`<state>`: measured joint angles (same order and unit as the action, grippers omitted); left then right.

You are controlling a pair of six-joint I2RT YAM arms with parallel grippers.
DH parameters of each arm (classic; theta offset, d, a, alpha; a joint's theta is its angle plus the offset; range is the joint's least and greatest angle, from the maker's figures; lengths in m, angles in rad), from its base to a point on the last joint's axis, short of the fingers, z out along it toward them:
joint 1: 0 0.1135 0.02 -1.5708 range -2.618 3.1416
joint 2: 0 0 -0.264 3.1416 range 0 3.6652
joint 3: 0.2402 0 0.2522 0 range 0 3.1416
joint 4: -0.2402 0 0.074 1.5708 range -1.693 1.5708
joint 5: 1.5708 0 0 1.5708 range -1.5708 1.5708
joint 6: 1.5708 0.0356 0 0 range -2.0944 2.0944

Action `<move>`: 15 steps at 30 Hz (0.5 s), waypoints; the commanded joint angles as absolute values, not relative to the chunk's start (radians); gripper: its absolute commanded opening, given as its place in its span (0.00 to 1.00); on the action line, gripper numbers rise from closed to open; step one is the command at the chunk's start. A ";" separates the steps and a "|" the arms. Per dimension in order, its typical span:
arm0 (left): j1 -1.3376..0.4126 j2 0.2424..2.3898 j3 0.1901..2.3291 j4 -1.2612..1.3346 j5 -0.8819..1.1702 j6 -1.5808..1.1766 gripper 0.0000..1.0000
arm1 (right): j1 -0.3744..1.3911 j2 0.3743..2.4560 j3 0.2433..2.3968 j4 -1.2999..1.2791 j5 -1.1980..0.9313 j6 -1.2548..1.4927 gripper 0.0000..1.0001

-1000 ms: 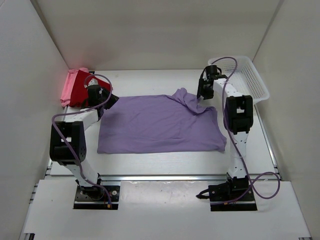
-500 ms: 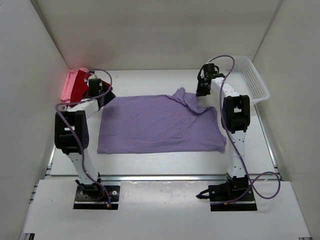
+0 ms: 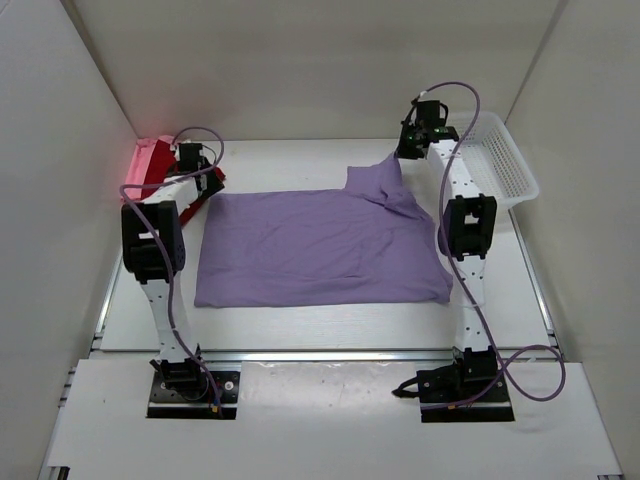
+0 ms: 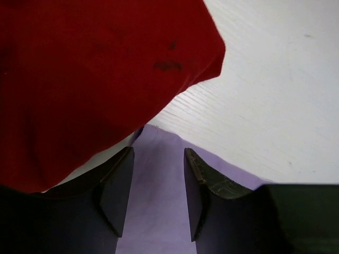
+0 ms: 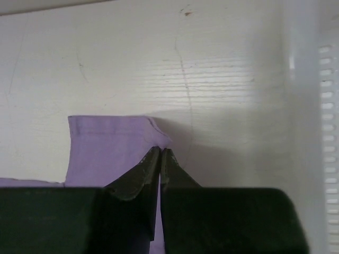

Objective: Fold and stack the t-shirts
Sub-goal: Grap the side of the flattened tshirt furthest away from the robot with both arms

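The white, faintly grained table [image 3: 290,160] is boxed in by plain white walls [image 3: 320,70], with a mesh basket [image 3: 505,160] at the far right. The lavender shirt [image 3: 320,250] lies spread across mid-table. Its far right corner is drawn up by the right gripper [image 5: 160,150], fingers pressed together on the fabric's edge. The left gripper [image 4: 159,156] hovers, fingers spread, over the shirt's far left corner beside the dark red shirt [image 4: 95,79]. The pink shirt [image 3: 145,165] at the left wall is partly hidden.
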<state>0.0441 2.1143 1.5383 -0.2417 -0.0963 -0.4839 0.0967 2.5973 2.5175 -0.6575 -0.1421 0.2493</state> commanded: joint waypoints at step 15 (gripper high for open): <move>0.015 2.267 1.838 -0.526 -0.201 -0.347 0.46 | 0.064 2.533 2.609 -0.696 -0.218 0.235 0.00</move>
<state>0.0174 2.2837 1.7969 -0.4747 -0.1741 -0.3805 0.0708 2.5919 2.5507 -0.7109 -0.1925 0.2394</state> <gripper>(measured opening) 0.474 0.017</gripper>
